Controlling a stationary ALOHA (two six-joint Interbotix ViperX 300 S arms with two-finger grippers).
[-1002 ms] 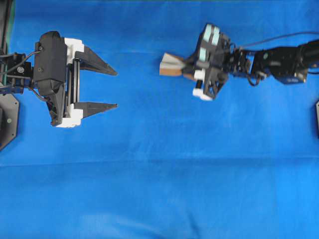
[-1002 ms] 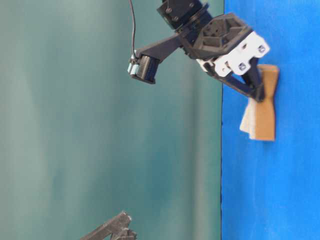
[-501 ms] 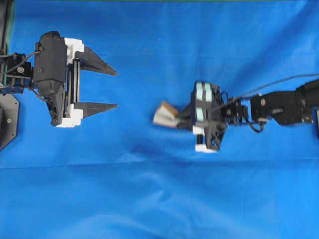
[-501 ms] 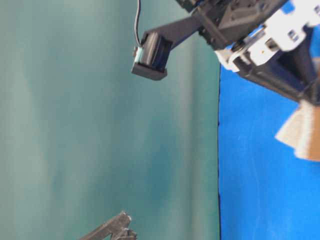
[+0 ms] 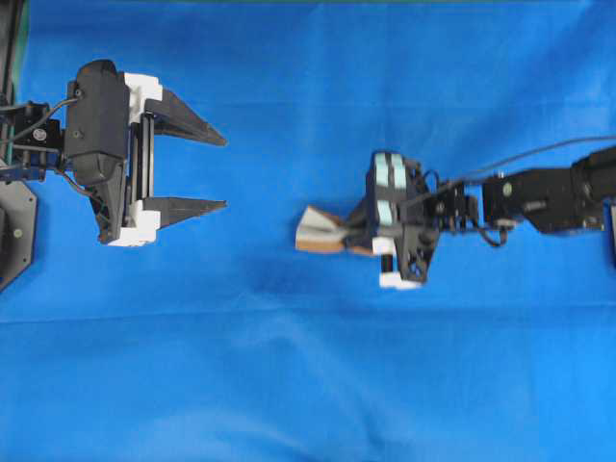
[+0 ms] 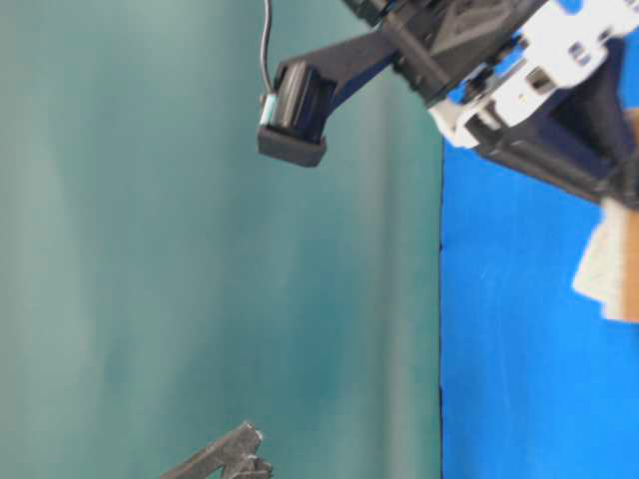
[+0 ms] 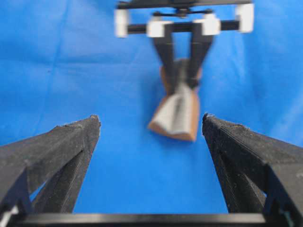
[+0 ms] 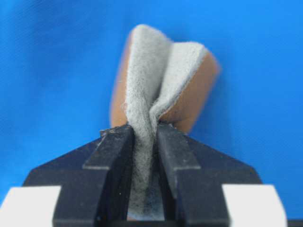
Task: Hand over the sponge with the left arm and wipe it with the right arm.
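Left gripper at the left; sponge mid-cloth — between the right gripper fingers.

No writing can be read in any view — no label, brand, number or sign; the pale teal strips on the right arm's gripper body are blank; the white blocks on the left arm's gripper carry no print; the blue cloth is plain — unmarked.

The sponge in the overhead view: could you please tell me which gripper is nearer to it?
Right. The right gripper is shut on the sponge, which is folded between its fingers. The left gripper is open and stands apart from it, off to the left.
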